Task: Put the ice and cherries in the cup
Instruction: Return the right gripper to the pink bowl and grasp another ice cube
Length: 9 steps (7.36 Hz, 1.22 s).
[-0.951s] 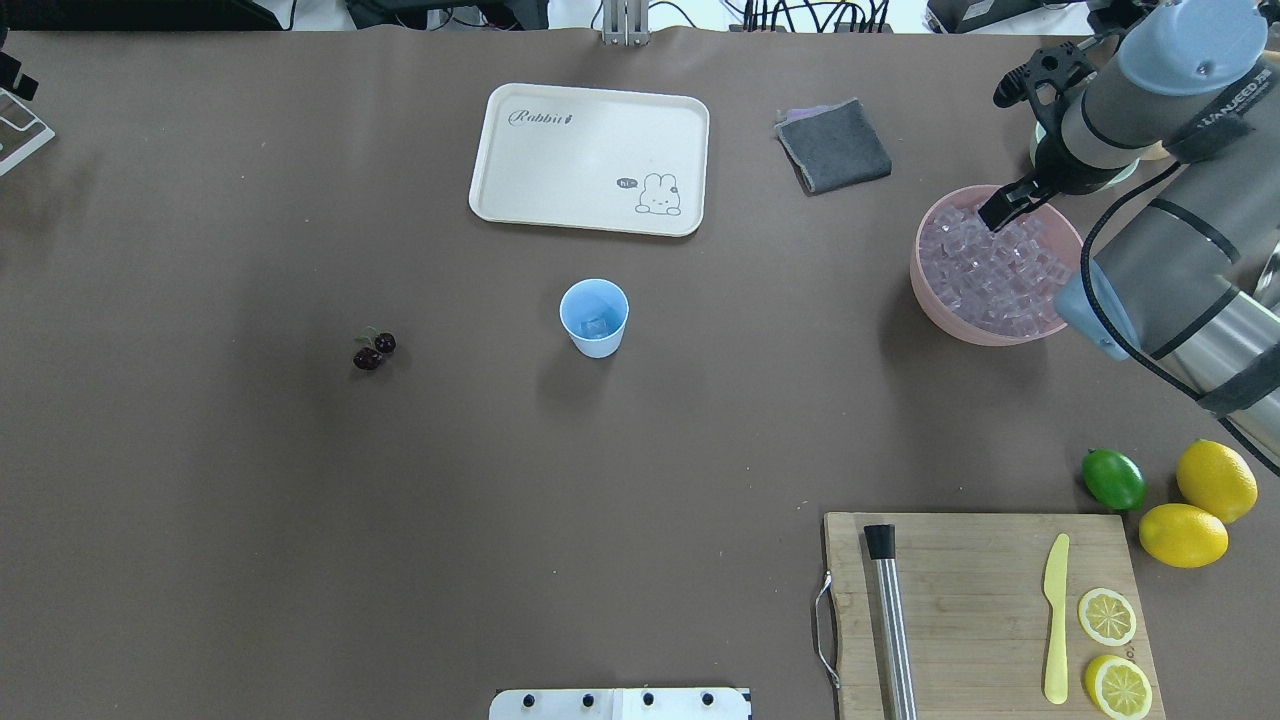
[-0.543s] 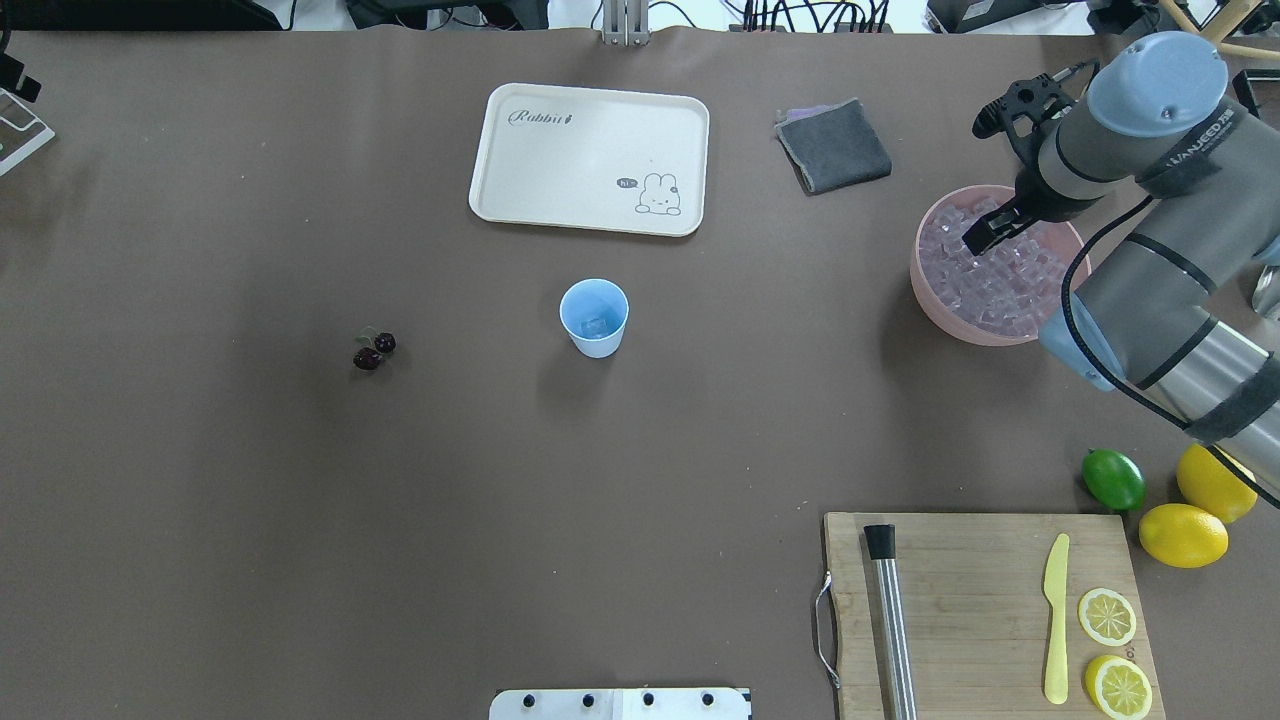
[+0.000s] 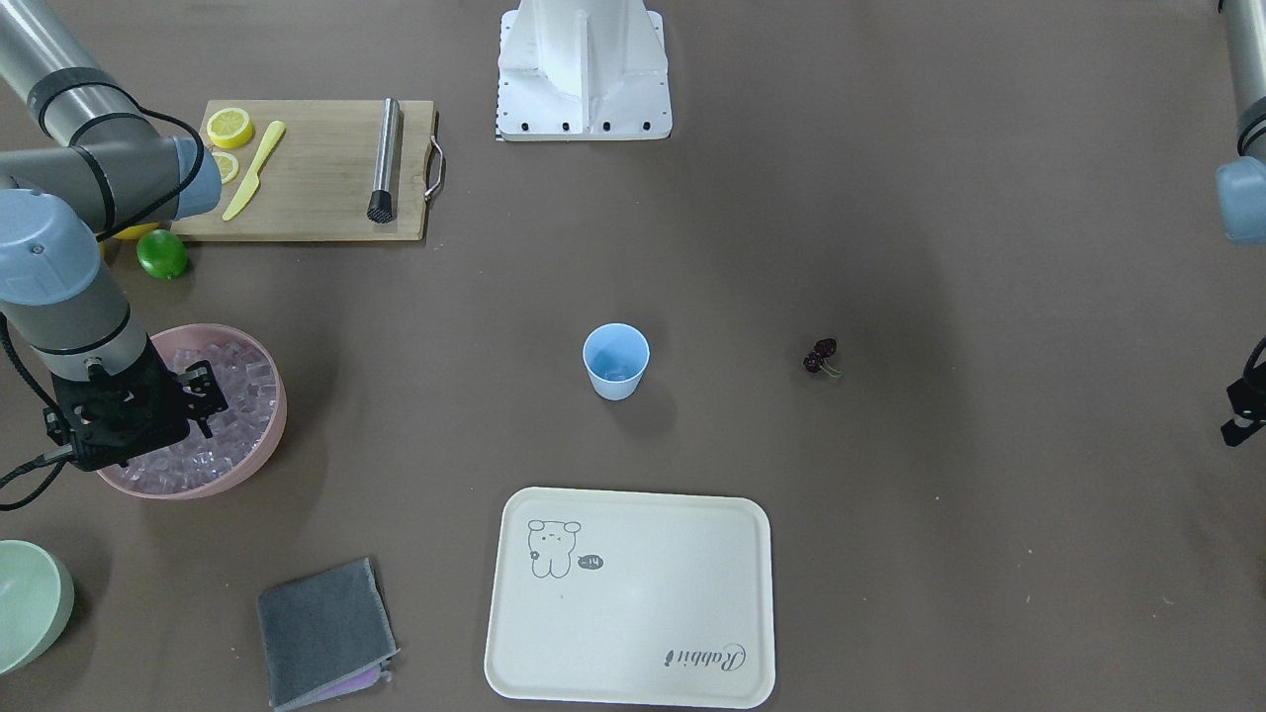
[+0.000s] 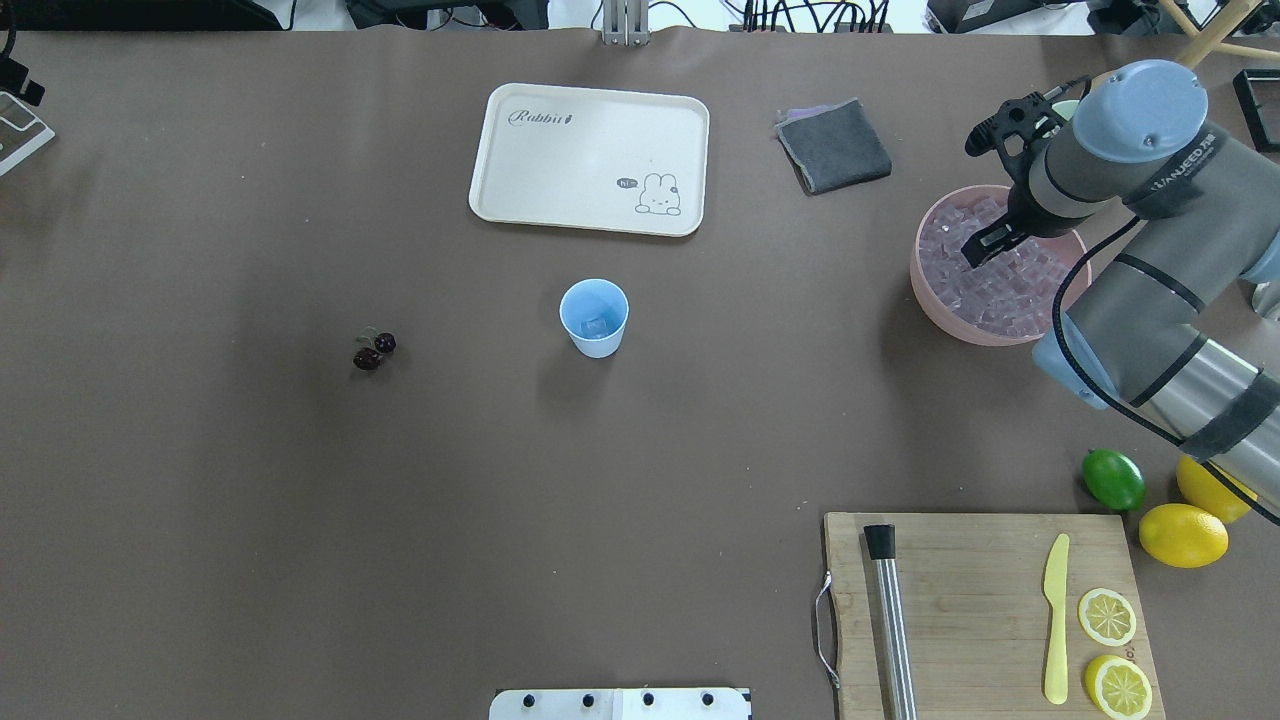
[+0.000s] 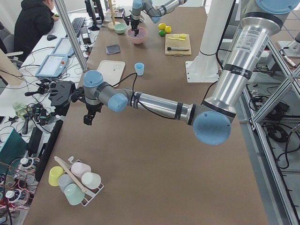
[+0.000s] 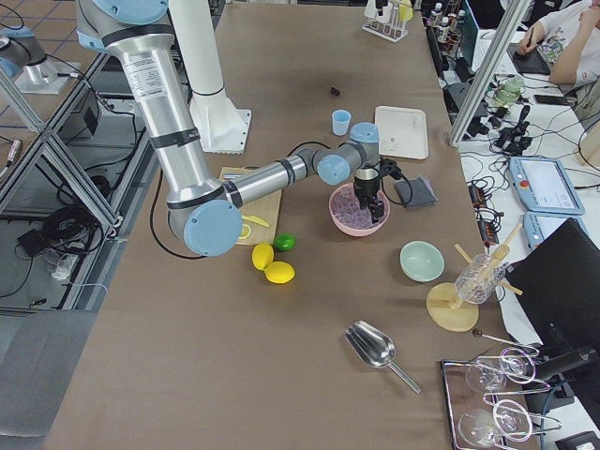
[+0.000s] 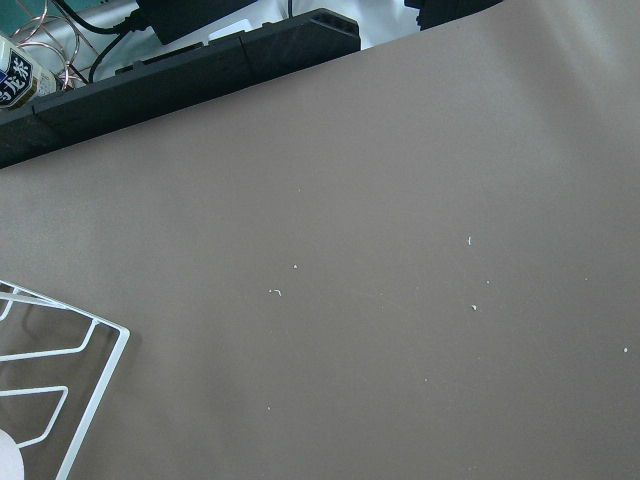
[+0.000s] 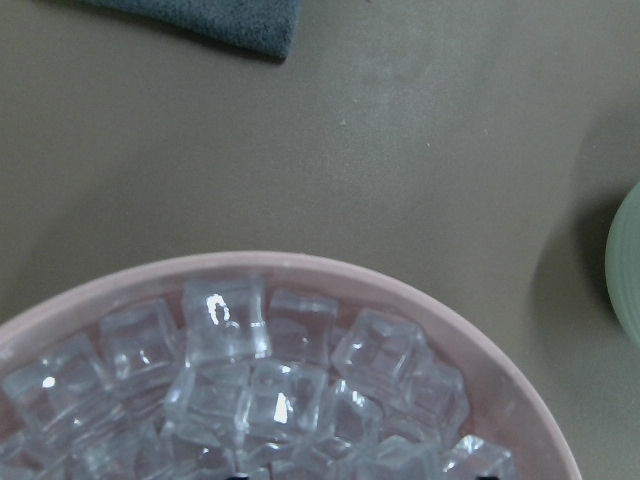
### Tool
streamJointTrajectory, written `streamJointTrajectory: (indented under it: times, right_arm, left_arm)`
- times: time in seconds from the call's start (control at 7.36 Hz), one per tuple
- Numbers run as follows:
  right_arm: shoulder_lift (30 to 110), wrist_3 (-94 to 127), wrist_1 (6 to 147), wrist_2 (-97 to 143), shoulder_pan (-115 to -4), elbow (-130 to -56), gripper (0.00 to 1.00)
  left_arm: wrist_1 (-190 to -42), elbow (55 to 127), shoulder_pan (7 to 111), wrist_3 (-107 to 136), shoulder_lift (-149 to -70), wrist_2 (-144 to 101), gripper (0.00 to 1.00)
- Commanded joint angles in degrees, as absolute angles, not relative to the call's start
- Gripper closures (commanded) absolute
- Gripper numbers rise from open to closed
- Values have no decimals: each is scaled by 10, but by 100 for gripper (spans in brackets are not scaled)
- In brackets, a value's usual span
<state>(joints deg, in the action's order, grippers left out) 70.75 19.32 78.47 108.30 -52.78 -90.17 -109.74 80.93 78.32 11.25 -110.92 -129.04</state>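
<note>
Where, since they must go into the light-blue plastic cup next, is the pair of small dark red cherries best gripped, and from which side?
Probably across the two round fruits of the dark red cherries, coming straight down from above: they lie touching, low on the brown table, nothing close by. Their thin green stems lie flat, too slight to pinch.

the brown table (image 4: 780,340) lay open between the wide pink plastic bowl (image 4: 932,300) and the small light-blue plastic cup (image 4: 594,320) (a folded grey cloth (image 4: 835,148) sat well aside).
</note>
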Motion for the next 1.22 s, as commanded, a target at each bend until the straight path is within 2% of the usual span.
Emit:
streamJointTrajectory:
  times: [0.0,0.14,0.27,0.54,0.81,0.95,1.09]
  right_arm:
    - [708,193,785,1078,-524,-902,29]
    - [712,193,784,1078,-524,-903,52]
    - [713,193,784,1078,-524,-905,68]
    - [717,193,784,1078,-524,-907,83]
    - [719,208,784,1076,-521,-910,88]
    - [720,209,787,1079,-522,-932,100]
    - [717,209,821,1099,-538,-976,100]
  left_arm:
    - [-1098,808,780,112,-1109,-1290,2]
    - [-1098,808,780,112,-1109,-1290,2]
    - [-1099,809,779,112,-1107,-1290,2]
    - [-1121,807,779,113,-1100,-1290,2]
    - [-1122,802,777,113,-1100,-1290,2]
    - [-1123,802,776,113,-1100,-1290,2]
    - [-1123,802,776,113,-1100,-1290,2]
